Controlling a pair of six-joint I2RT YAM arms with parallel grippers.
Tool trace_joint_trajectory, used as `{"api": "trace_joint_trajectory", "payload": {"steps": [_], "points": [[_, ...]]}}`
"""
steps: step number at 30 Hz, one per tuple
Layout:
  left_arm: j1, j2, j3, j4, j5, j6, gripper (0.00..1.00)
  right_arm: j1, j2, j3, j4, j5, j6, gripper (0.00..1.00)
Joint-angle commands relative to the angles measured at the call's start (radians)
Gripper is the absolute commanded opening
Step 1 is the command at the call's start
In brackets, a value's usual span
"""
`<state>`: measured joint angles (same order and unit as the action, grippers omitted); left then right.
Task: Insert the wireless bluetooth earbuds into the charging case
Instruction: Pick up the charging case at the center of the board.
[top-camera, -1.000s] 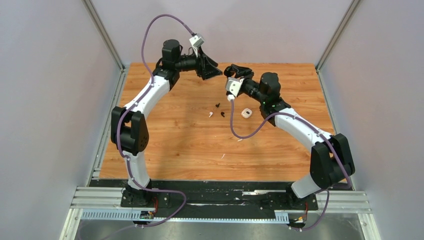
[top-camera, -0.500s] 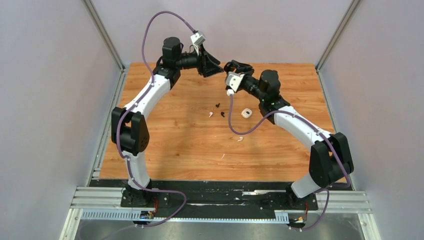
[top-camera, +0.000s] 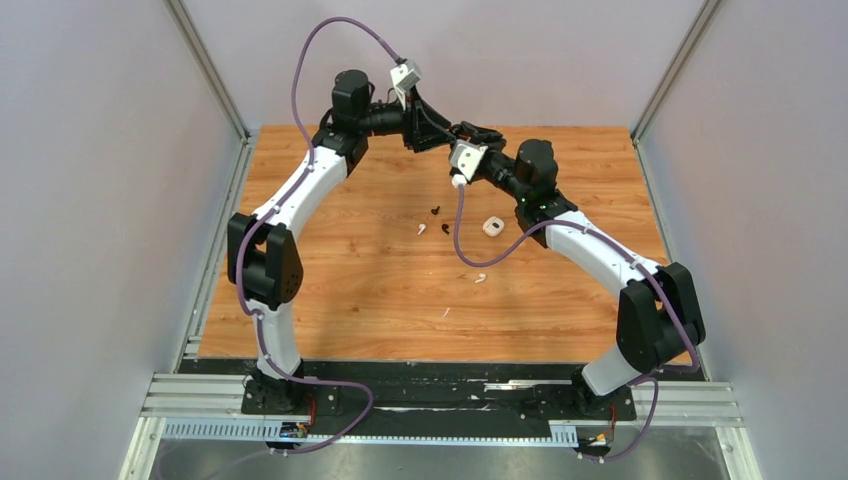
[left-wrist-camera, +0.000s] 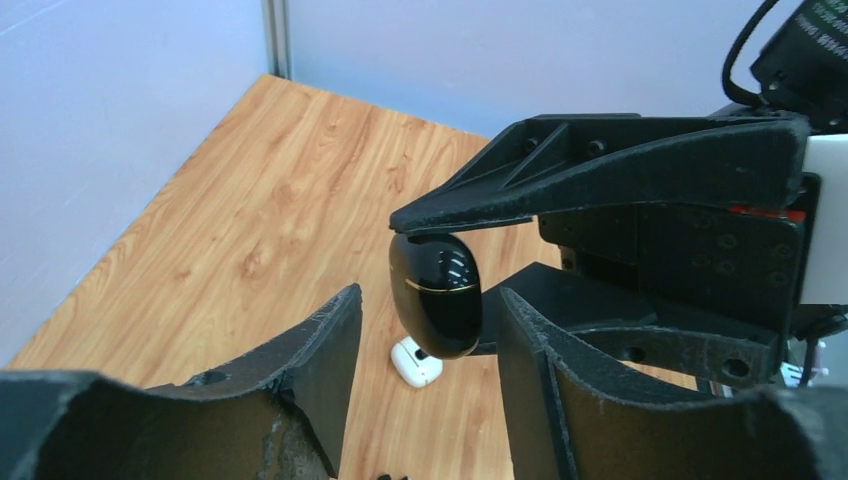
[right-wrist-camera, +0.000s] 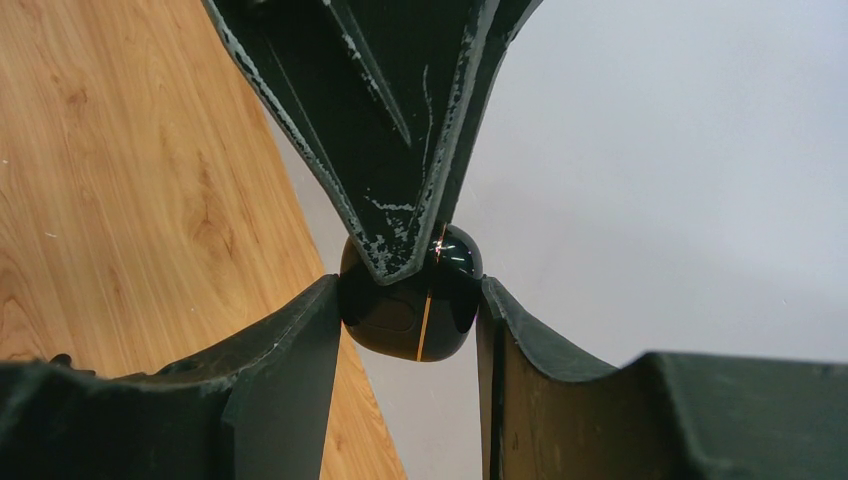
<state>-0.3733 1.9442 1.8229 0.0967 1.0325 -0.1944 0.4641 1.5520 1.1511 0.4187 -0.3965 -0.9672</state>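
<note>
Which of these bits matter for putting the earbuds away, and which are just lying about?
Job: black charging case, held by right gripper; white charging case; two black earbuds; two white earbuds.
Lying about: tiny white fleck.

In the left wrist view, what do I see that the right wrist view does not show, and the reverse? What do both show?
Only the left wrist view: a white case lying on the table, and the left jaws standing open. Only the right wrist view: the left jaws seen from outside, their scratched tips pointing down at the black charging case. Both: that glossy case with its gold seam, clamped between the right jaws.
</note>
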Motion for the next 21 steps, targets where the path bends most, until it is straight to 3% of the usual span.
{"api": "trace_joint_trajectory", "payload": {"steps": [1, 12, 17, 19, 21], "points": [[-0.013, 0.026, 0.056, -0.019, -0.023, 0.030, 0.58, 0.007, -0.002, 0.041, 0.055, 0.002, 0.035, 0.02], [-0.037, 0.062, 0.091, -0.033, -0.045, 0.041, 0.51, 0.008, -0.001, 0.036, 0.081, -0.005, 0.045, 0.03], [-0.039, 0.072, 0.093, -0.026, -0.040, 0.038, 0.41, 0.008, -0.003, 0.033, 0.094, -0.008, 0.054, 0.04], [-0.039, 0.073, 0.091, -0.013, -0.032, 0.031, 0.32, 0.008, -0.005, 0.032, 0.087, -0.015, 0.061, 0.15], [-0.039, 0.072, 0.089, -0.001, -0.019, 0.031, 0.21, 0.007, -0.006, 0.036, 0.051, -0.026, 0.071, 0.44]]}}
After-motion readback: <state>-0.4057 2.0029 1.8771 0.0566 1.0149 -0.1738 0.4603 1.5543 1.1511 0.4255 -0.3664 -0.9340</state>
